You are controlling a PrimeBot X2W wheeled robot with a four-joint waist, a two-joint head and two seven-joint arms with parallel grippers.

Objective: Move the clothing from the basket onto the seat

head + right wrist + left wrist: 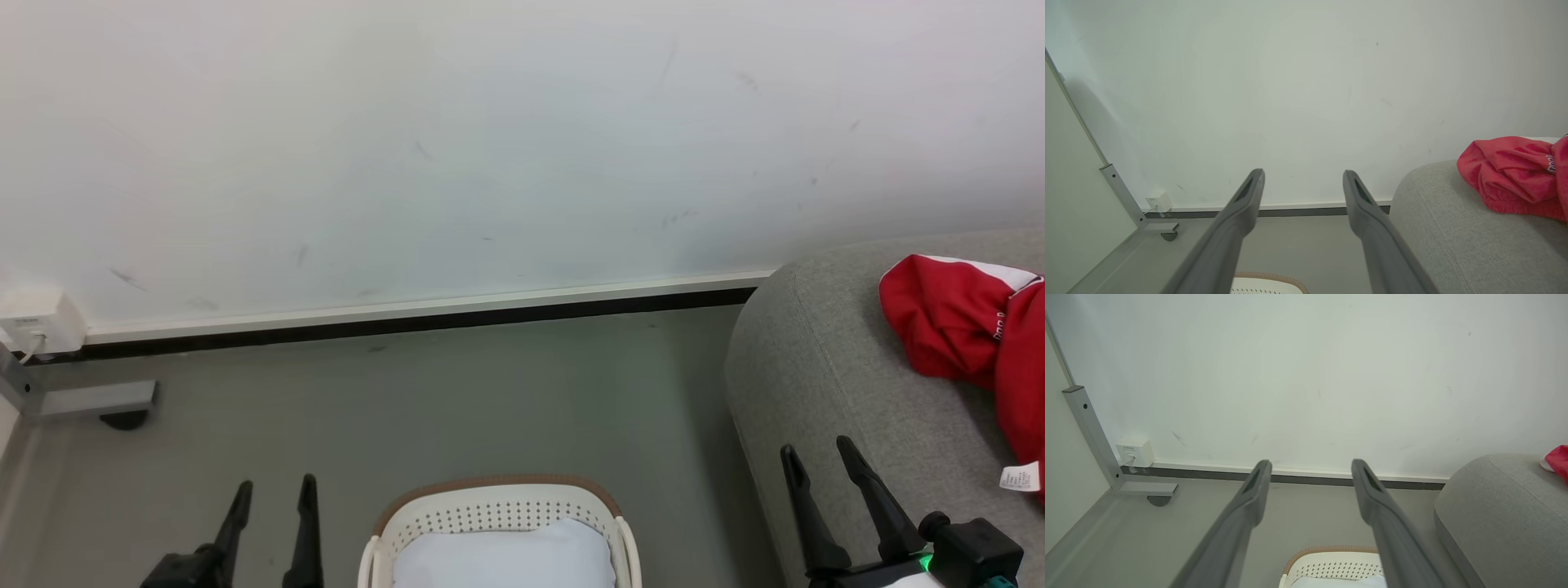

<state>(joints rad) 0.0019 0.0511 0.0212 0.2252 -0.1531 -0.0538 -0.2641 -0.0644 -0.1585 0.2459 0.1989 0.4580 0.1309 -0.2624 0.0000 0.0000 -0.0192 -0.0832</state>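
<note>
Red clothing (963, 327) with white trim lies bunched on the grey seat (857, 392) at the right; the right wrist view shows the same clothing (1515, 175) on the seat (1453, 228). The cream basket (498, 510) with a brown rim stands on the floor at the bottom centre, a pale bluish-white pad (506, 559) inside it. My left gripper (273, 486) is open, left of the basket, nothing between its fingers. My right gripper (818, 451) is open in front of the seat's rounded end, holding nothing. In the wrist views the left gripper (1310, 465) and the right gripper (1302, 175) both point at the wall.
A white wall (490, 147) with a dark skirting strip runs across the back. A small white socket box (41, 318) and a grey metal frame foot (90, 400) sit at the far left. Grey floor (490, 400) lies between basket and wall.
</note>
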